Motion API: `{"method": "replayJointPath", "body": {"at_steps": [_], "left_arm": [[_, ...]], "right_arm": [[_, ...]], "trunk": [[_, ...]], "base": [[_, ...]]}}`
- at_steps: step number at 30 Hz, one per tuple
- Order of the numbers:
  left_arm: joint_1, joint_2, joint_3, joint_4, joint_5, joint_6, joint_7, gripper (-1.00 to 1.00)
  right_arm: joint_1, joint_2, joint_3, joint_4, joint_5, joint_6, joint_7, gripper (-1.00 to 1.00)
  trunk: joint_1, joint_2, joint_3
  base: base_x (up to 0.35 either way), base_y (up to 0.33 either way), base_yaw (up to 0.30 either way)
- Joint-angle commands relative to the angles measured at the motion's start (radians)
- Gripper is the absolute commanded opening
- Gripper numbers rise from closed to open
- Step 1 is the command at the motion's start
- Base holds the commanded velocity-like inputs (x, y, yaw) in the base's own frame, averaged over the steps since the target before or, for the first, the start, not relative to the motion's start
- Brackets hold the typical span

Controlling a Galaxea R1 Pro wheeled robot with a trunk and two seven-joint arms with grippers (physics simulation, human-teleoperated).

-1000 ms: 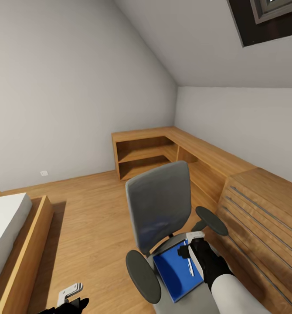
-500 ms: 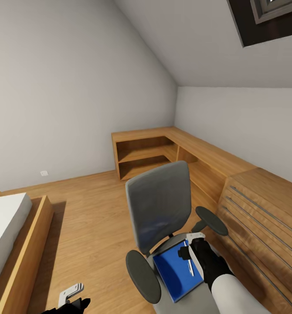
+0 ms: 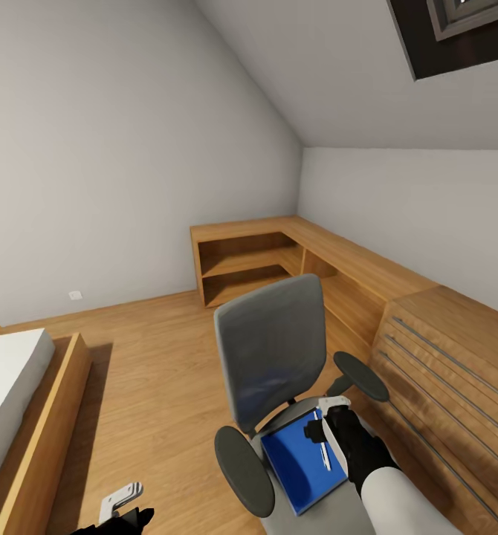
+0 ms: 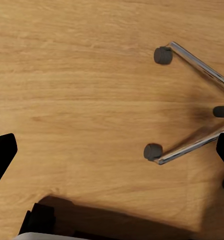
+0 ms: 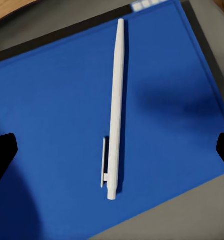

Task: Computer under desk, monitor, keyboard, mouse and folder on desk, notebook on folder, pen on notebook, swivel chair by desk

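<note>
Right hand (image 3: 325,425) spread wide over pen (image 5: 115,107) lying flat on folder (image 5: 56,125) on chair (image 3: 271,349) seat; light, thin, stiff and probably roll-prone, best pinched at mid-barrel across its width; left hand (image 3: 120,503) also apart, idle above floor (image 4: 81,100).

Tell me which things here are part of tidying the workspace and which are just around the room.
Part of the job:
swivel chair
blue folder on its seat
white pen lying on the folder
right gripper, open over the pen

Just around:
wooden shelf unit
wooden drawer chest
bed
left gripper above the floor
</note>
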Motion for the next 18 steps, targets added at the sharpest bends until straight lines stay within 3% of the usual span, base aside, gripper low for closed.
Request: {"method": "replayJointPath", "body": {"at_steps": [1,4,12,18], "left_arm": [[0.000,0.000,0.003,-0.001,0.011,0.008,-0.002,1.00],[0.000,0.000,0.004,-0.001,0.011,0.008,-0.002,1.00],[0.000,-0.001,0.004,-0.001,0.012,0.007,-0.002,1.00],[0.000,0.000,0.004,-0.001,0.011,0.006,-0.002,1.00]], "right_arm": [[0.000,0.001,-0.006,-0.001,0.010,0.005,0.004,1.00],[0.000,0.001,-0.007,-0.001,0.009,0.010,0.004,1.00],[0.000,0.001,-0.007,-0.001,0.009,0.020,0.004,1.00],[-0.001,0.001,-0.008,-0.001,0.009,0.021,0.004,1.00]], "trunk": [[0.000,-0.001,-0.001],[0.000,-0.001,-0.001],[0.031,-0.057,-0.026],[0.031,-0.057,-0.026]], "base": [[0.000,0.000,0.000],[0.000,0.000,0.000],[0.000,0.000,0.000],[0.000,0.000,0.000]]}}
